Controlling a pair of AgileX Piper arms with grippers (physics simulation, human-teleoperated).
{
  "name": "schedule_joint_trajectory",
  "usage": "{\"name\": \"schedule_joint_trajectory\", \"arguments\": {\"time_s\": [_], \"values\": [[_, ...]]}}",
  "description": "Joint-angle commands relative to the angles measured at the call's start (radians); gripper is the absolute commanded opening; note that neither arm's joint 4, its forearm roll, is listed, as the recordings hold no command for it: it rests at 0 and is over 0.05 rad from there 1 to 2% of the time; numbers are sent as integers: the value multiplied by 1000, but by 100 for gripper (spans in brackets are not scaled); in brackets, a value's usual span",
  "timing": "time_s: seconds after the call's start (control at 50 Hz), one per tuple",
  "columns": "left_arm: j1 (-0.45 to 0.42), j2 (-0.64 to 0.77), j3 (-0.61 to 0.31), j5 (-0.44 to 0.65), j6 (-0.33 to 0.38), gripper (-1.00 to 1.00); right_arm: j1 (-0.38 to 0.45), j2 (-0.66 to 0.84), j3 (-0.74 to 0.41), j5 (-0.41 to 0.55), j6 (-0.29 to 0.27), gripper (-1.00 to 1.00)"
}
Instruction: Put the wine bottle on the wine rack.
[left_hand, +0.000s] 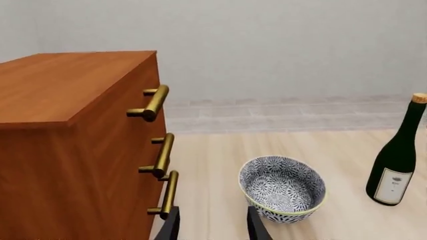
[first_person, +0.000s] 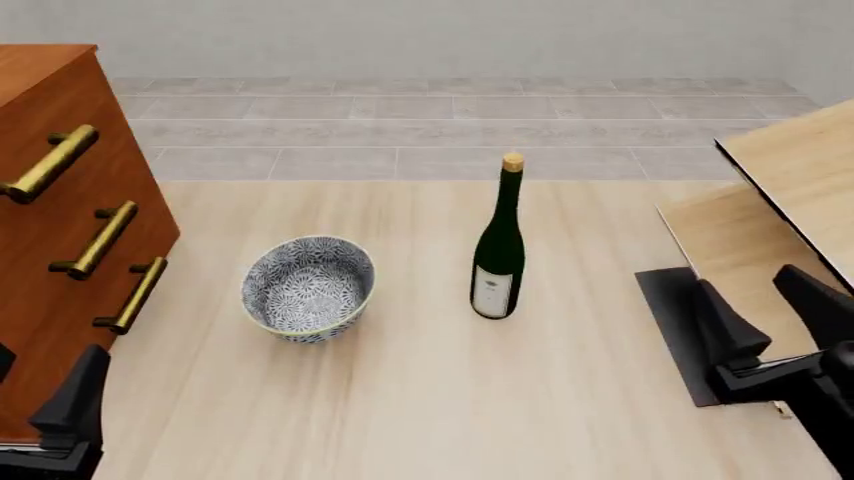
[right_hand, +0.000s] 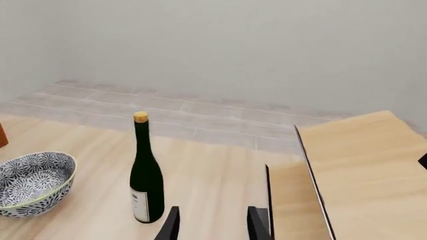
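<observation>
Both black hands, left hand and right hand, sit low in frame, fingers apart, holding nothing. Centre frame, the dark green cork-topped wine bottle stands upright on the pale bench, within reach of the pale-wood slanted wine rack at right.

I see the wine bottle upright mid-worktop, bowl just left of it, drawer cabinet far left, wine rack at right edge.

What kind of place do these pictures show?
Probably a simulated home or dining tabletop: a wine bottle stands by a patterned bowl, between a wooden drawer cabinet and a wine rack.
</observation>
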Motion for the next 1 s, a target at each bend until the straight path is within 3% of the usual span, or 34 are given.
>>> {"name": "schedule_joint_trajectory", "arguments": {"time_s": [0.02, 0.72, 1.0], "values": [[1, 1, 0, 8, -5, 100, 53, 101, -78, 7, -6, 100], [-21, 10, 0, 15, -11, 100, 195, 359, -265, -4, -40, 100], [-24, 5, 0, 30, -11, 100, 232, 429, -333, -3, -25, 100]]}}
